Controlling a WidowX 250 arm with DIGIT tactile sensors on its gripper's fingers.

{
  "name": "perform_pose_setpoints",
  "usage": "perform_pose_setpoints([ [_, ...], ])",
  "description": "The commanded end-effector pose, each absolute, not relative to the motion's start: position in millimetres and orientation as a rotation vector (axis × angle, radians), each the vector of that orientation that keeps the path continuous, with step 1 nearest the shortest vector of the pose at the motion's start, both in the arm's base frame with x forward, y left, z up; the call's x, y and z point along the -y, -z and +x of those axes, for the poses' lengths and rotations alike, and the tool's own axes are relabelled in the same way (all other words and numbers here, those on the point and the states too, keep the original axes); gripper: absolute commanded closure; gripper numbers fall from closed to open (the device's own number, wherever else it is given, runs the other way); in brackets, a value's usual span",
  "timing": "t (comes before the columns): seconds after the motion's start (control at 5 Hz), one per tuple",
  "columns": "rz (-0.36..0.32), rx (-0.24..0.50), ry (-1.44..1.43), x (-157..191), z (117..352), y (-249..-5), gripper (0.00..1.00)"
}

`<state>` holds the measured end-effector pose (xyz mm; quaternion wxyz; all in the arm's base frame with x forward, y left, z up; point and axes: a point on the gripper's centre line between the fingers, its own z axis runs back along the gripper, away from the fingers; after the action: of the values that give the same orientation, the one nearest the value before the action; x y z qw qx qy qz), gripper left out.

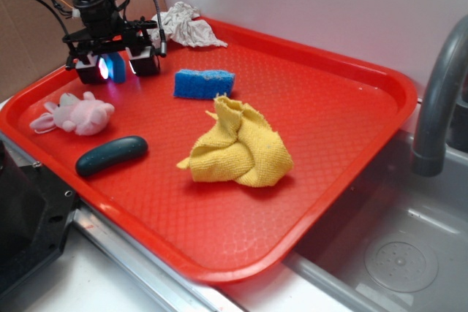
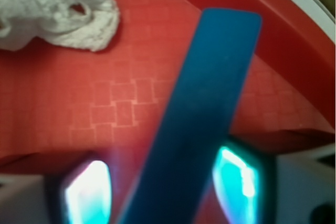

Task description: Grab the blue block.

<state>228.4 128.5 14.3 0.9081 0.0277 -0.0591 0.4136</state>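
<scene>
Between your jaws: blue block [image 2: 205, 114], long axis running forward from gripper [image 1: 117, 68]; jaws narrow, flanking it, contact unclear.

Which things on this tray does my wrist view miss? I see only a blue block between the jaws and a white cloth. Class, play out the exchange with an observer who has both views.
Observer: The exterior view shows a blue sponge lying on the red tray, apart from the blue block.
Operator: Anything near the tray's edge?
Observer: A dark teal oblong lies by the edge nearest that camera.
Operator: What is closest to it?
Observer: A pink plush toy, just behind it.
</scene>
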Motion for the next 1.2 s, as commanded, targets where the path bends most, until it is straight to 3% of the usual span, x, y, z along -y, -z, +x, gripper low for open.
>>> perform_pose_setpoints([
  [0.0,0.024,0.18,-0.623,-124,227,-84,1.0],
  [0.2,0.0,0.246,-0.388,-88,231,-135,1.0],
  [0.4,-0.03,0.232,-0.253,-54,228,-185,1.0],
  [0.6,-0.058,0.165,-0.096,-19,234,-216,1.0],
  [0.8,-0.111,0.148,-0.033,10,223,-224,1.0],
  [1.0,-0.105,0.153,0.009,35,211,-232,1.0],
])
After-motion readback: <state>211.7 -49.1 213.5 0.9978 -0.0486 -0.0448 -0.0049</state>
